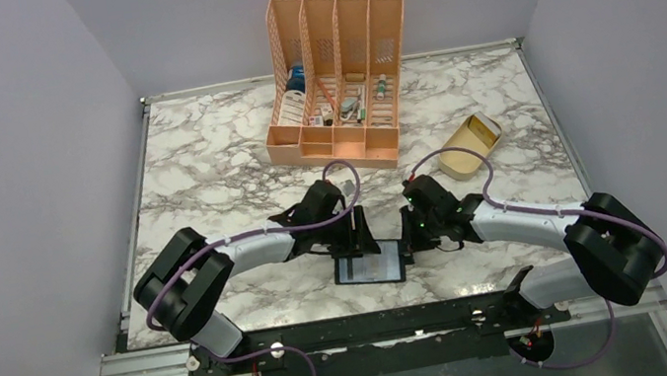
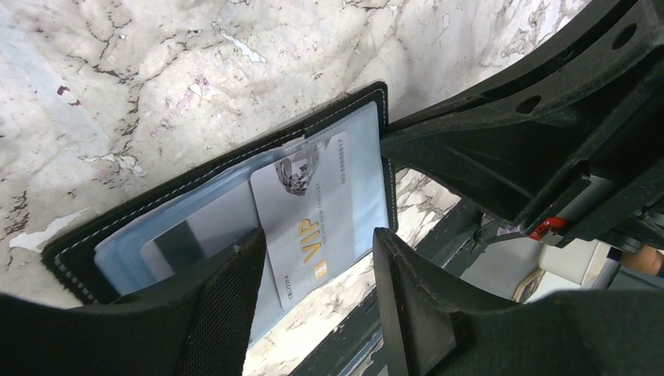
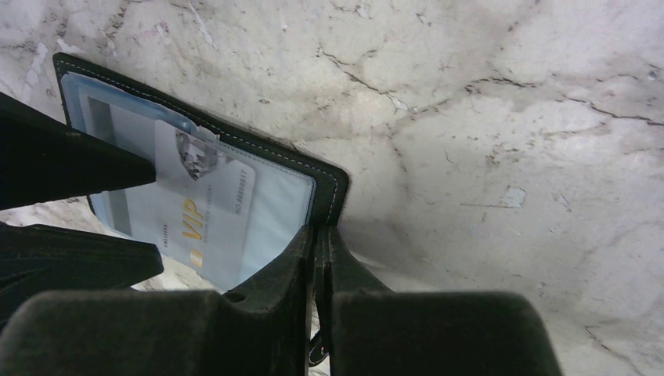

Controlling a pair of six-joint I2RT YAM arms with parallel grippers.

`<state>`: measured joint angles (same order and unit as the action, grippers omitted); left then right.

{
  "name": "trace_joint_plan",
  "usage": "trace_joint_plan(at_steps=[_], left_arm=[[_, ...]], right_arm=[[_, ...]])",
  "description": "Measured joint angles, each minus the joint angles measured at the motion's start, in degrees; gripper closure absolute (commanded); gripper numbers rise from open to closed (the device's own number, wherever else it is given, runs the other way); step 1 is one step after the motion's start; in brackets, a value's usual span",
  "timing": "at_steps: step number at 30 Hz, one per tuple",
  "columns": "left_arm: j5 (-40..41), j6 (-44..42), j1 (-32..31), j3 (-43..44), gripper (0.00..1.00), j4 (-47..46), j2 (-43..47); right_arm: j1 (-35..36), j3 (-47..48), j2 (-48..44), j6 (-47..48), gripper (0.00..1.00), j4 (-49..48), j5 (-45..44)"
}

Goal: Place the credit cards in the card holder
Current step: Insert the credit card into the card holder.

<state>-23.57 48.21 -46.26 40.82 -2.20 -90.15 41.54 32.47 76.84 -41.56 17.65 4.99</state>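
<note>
Where the marble table (image 1: 207, 167) runs toward its near rail (image 1: 380, 326), the card holder (image 1: 368, 268) lies open and flat, close to that edge and between the two grippers. The right gripper (image 3: 317, 235) has its fingers closed together on the holder's right-hand border, the black stitched edge caught between their tips. The left gripper (image 2: 317, 239) stands apart over the holder (image 2: 364, 180), one finger (image 2: 235, 290) on each side of the silver VIP card (image 2: 313, 211), neither clearly pressing it. That card (image 3: 200, 215) sits tilted, its upper corner tucked under the clear pocket and its lower end lying within the holder's near edge. Beyond the holder's far edge the marble is bare up to the orange organizer (image 1: 336, 78); left and right of it the arms fill the room.

Counted: one card holder; two cards in view, the VIP card and a second card (image 2: 176, 239) with a dark stripe showing through the sleeve; one organizer with four slots; one beige dish (image 1: 468, 146) well apart at the far right
</note>
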Motion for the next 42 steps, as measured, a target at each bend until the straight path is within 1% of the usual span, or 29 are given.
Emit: trace_joint_plan(at_steps=[4,14,23,27,31,33,37,42], left_arm=[[0.0,0.5,-0.2,0.0,0.45,-0.9,-0.7],[-0.4,2.4,-2.0,0.0,0.46,-4.4,-2.8],[-0.4,3.3,-2.7,0.0,0.46,-4.8,-3.1],[-0.4,3.6,-3.0,0.0,0.46,-4.9,-3.1],[0.1,3.6,-3.0,0.0,0.44,-4.4,-2.8],[1.0,3.5,-3.0,0.0,0.43,-3.3,-2.0],[3.2,3.0,-2.8,0.0,0.42,-0.6,0.9],[4.3,2.4,-1.6,0.0,0.42,1.6,4.0]], right_arm=[[0.0,-0.2,0.5,-0.2,0.94,-1.9,0.6],[0.0,-0.5,0.5,-0.3,0.95,-2.8,0.9],[0.0,-0.9,0.5,-0.7,0.95,-3.6,0.9],[0.0,-0.9,0.5,-0.7,0.89,-3.7,0.9],[0.0,-0.3,0.5,-0.7,0.8,-3.1,0.9],[0.1,0.2,0.5,-0.6,0.77,-2.3,0.5],[0.2,0.9,-0.2,-0.6,0.75,0.3,-0.4],[0.2,1.3,-3.9,-0.6,0.74,4.9,-1.4]])
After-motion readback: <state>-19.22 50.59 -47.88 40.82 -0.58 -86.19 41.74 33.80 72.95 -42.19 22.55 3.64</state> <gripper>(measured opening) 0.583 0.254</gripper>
